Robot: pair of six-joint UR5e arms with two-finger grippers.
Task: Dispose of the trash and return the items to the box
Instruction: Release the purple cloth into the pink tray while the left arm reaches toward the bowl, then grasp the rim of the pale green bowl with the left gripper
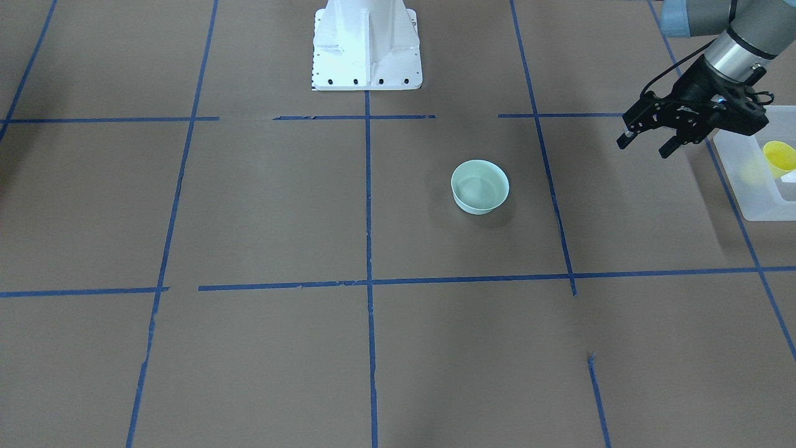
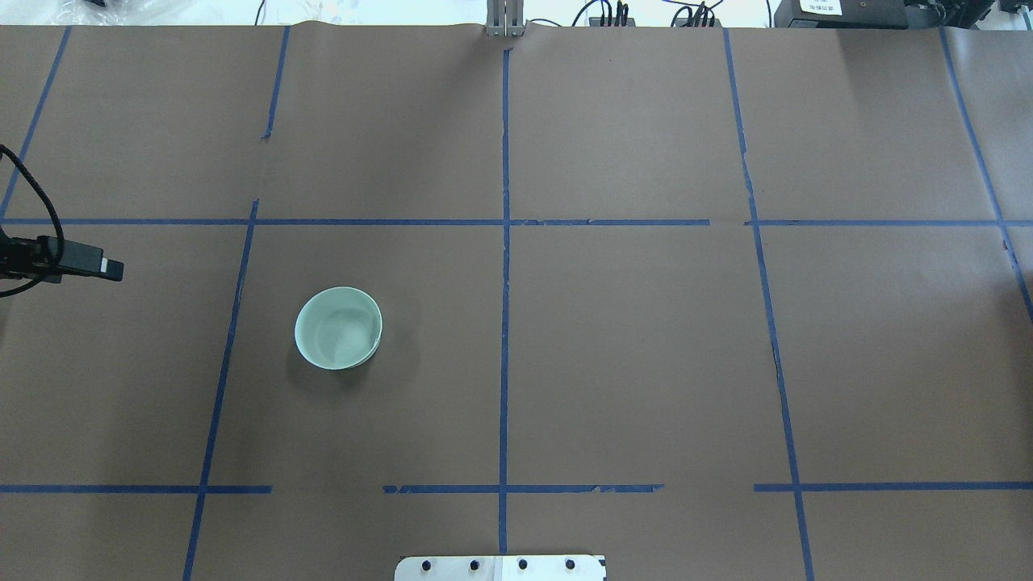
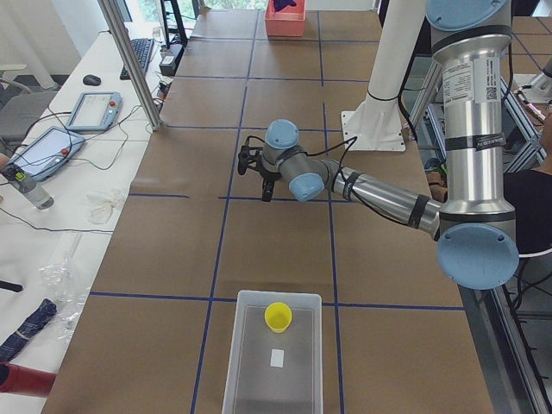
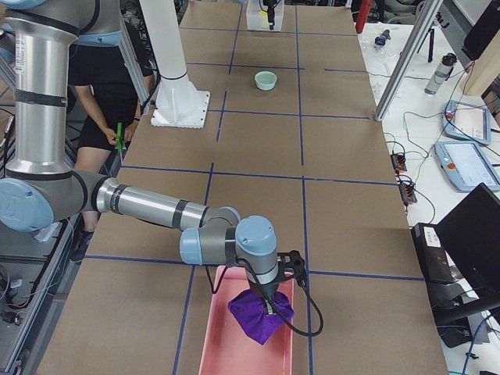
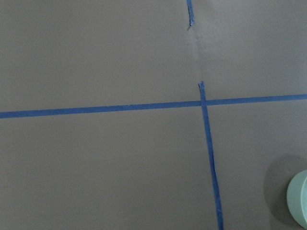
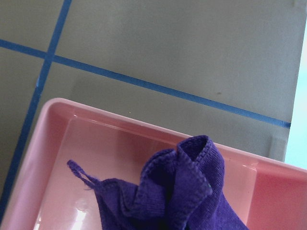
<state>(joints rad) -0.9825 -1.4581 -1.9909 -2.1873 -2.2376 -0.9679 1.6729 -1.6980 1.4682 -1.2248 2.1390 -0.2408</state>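
Beside the box (image 1: pixel 746 186) holding the yellow cup (image 1: pixel 779 157), the left pincer (image 1: pixel 643 146) hangs released, probably bound for the stray bowl (image 1: pixel 479 186); the right pincer grips the purple cloth.

mint bowl (image 1: pixel 479 186) — upright on table (image 1: pixel 249 218), yellow cup (image 1: pixel 779 157) in box (image 1: pixel 755 202)

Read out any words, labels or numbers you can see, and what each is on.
No text is readable.
Sticker on the left arm: print and a code square, too small to read.
White label on the box: too small to read.
White tag on a black device past the table: blurred.
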